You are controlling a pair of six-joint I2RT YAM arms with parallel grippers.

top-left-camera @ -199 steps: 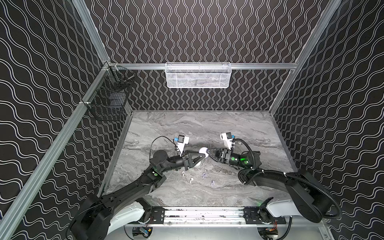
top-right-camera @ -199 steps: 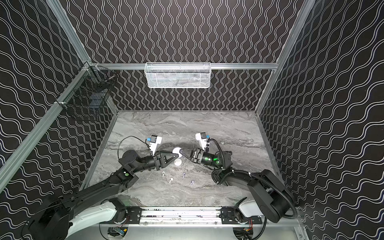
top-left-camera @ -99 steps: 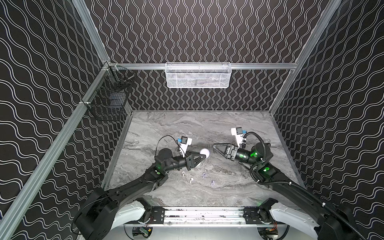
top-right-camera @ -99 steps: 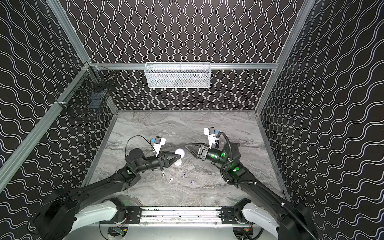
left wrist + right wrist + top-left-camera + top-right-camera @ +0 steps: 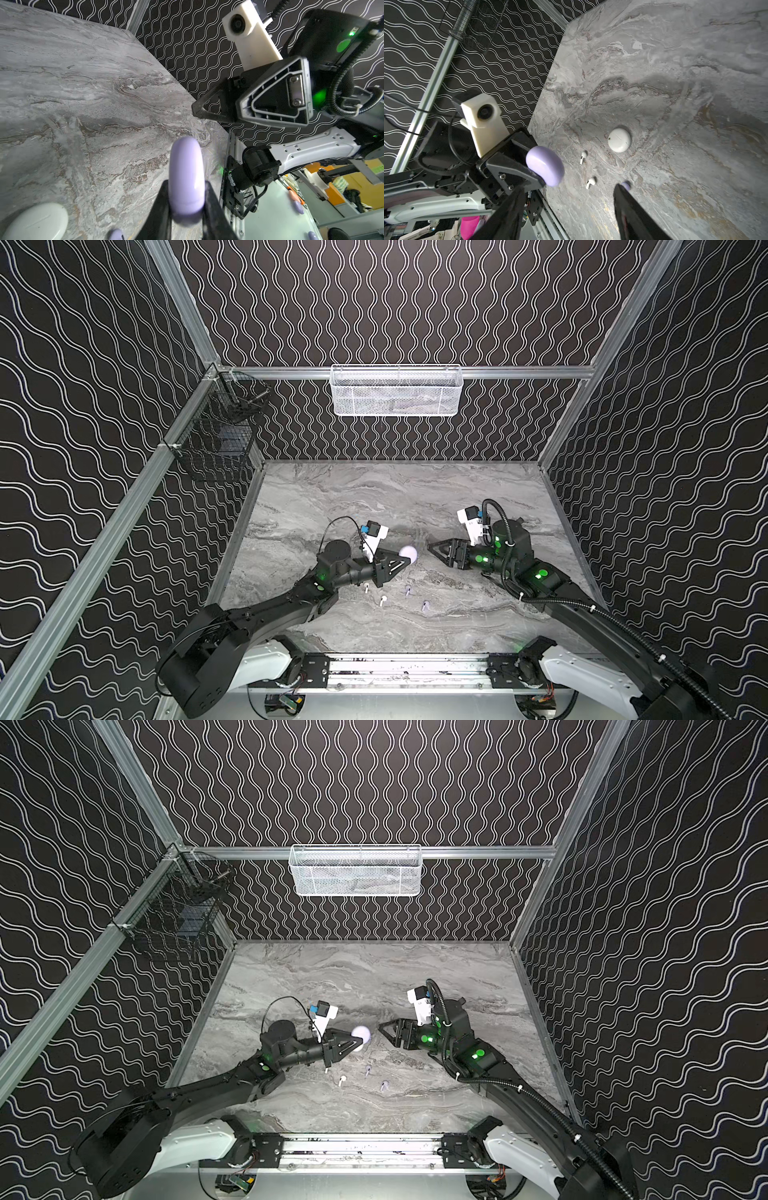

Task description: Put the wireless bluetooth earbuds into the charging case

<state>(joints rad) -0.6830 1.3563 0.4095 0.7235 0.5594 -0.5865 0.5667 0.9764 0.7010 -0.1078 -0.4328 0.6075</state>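
My left gripper (image 5: 409,560) (image 5: 361,1040) is shut on a closed lilac charging case (image 5: 186,176) (image 5: 545,165), held edge-on above the marble table. My right gripper (image 5: 432,549) (image 5: 568,187) stands open a short way to its right, holding nothing. A white charging case (image 5: 619,139) (image 5: 35,222) lies closed on the table below the left gripper. Two white earbuds (image 5: 366,587) (image 5: 382,600) and two lilac earbuds (image 5: 408,590) (image 5: 424,605) lie loose in front of the grippers. In the right wrist view one lilac earbud (image 5: 625,185) peeks out behind a finger.
A white mesh basket (image 5: 397,391) hangs on the back wall and a black wire basket (image 5: 220,439) on the left wall. The metal rail (image 5: 407,668) with both arm bases runs along the table's front edge.
My right gripper has drawn back to the right, away from the lilac case, and its jaws have spread. The left gripper has kept the case and moved lower.
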